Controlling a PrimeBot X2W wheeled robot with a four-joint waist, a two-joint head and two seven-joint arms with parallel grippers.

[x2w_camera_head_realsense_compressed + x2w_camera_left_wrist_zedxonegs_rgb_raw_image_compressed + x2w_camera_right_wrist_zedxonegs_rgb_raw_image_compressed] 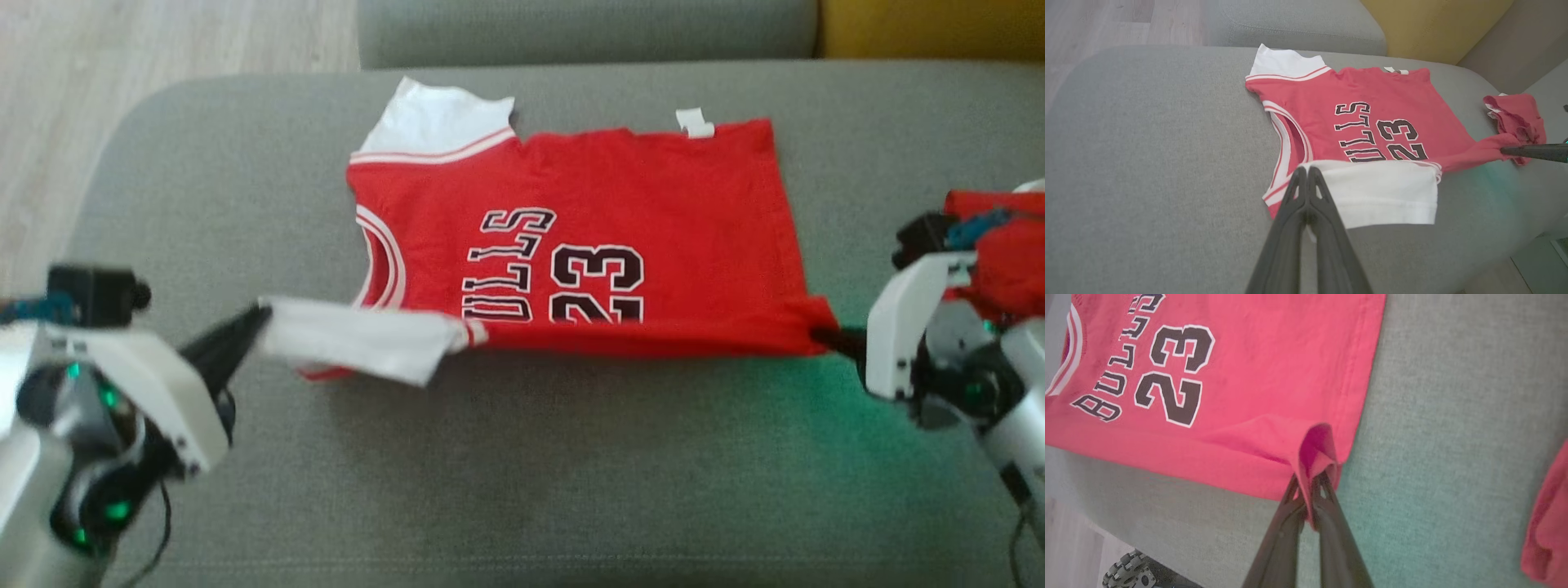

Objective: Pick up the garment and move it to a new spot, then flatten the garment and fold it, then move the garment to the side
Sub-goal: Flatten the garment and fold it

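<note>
Soft, even daylight, faint shadows, a green tint on the sofa (right side), head view blurred.

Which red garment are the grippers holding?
The flat red BULLS 23 jersey: left gripper pinches its white sleeve, right gripper its hem corner. The crumpled red garment lies apart.

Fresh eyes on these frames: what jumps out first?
A red BULLS 23 jersey lies spread on the grey cushion, mid-frame in the head view. The left fingers are shut on its white flap at the near left corner, and the right fingers pinch the red hem corner at the near right. A second red garment sits bunched at the far right.
</note>
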